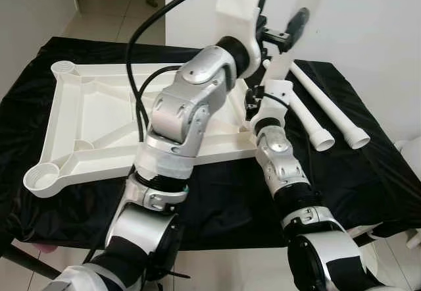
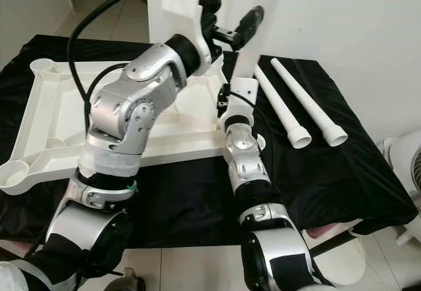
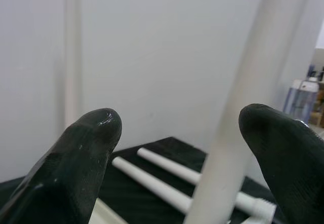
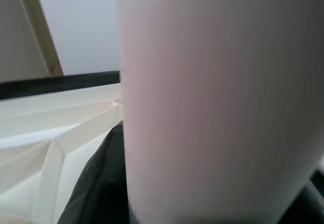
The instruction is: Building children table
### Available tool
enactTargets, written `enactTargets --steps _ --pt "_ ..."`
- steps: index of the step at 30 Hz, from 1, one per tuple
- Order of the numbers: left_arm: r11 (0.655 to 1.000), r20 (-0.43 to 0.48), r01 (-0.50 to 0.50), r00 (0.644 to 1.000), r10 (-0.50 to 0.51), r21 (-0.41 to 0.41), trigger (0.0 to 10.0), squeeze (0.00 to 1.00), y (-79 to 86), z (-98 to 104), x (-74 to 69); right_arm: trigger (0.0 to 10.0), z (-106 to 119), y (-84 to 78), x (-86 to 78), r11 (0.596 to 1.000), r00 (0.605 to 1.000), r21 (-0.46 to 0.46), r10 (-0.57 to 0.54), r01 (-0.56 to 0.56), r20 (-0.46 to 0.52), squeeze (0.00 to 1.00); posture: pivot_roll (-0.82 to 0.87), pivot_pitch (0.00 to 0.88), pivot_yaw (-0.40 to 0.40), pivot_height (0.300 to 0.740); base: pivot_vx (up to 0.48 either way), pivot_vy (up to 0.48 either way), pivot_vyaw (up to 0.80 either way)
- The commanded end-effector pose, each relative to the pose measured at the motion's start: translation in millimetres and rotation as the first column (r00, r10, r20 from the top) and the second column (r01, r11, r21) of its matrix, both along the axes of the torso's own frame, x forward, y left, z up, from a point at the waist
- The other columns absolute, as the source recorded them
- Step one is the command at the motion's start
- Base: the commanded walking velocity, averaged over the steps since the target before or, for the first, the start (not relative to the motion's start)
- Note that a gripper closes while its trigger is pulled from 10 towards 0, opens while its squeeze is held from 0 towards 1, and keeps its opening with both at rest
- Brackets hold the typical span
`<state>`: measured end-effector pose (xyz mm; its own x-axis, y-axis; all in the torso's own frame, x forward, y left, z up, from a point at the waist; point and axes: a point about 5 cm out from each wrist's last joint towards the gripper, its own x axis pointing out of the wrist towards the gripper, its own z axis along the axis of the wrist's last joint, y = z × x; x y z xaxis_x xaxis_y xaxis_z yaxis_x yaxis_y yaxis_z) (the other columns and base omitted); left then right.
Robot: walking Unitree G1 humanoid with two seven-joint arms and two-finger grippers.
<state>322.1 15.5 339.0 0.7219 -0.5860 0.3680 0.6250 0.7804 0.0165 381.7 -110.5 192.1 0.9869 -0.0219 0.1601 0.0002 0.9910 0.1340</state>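
The upside-down white plastic tabletop (image 1: 99, 116) lies on a black cloth (image 2: 316, 172). An upright white plastic leg (image 3: 243, 112) stands between the left gripper (image 3: 182, 148)'s spread fingers; the right gripper seemingly grasps it. No writing readable.

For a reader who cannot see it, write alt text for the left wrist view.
An upright white table leg stands between the left gripper's two open black fingertips, close to one of them. Behind it, two more white legs lie on a black cloth before a pale wall.
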Motion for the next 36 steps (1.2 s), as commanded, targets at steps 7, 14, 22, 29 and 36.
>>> enactTargets --steps 7,14,22,29,36 --pt "0.991 -0.084 -0.119 0.989 0.125 0.066 10.0 0.00 17.9 -34.2 11.8 10.0 8.0 -13.1 1.7 0.998 0.999 -0.059 -0.028 0.030 0.037 0.00 0.12 0.026 -0.081 0.740 0.000 0.000 0.00" --pt "0.966 -0.101 -0.152 0.979 0.176 0.209 10.0 0.00 17.7 -73.7 17.9 10.0 21.0 -25.1 1.3 0.992 0.994 -0.107 -0.052 0.062 0.097 0.00 0.11 0.028 -0.082 0.740 0.000 0.000 0.00" --pt "0.877 -0.217 0.009 0.970 0.109 0.481 10.0 0.00 -1.2 -158.7 13.2 10.0 32.5 -31.7 0.3 0.971 0.986 -0.219 -0.066 0.100 0.156 0.00 0.10 0.031 -0.075 0.740 0.000 0.000 0.00" --pt "0.845 -0.265 0.082 0.961 0.073 0.528 10.0 0.00 -6.8 -180.3 6.1 10.0 29.6 -33.2 -1.1 0.969 0.987 -0.223 -0.073 0.105 0.146 0.00 0.09 0.034 -0.063 0.740 0.000 0.000 0.00" --pt "0.785 -0.253 0.141 0.967 0.021 0.604 10.0 0.00 -14.4 -198.7 -1.1 10.0 26.6 -37.8 -2.7 0.964 0.985 -0.233 -0.096 0.127 0.140 0.00 0.08 0.034 -0.051 0.740 0.000 0.000 0.00"
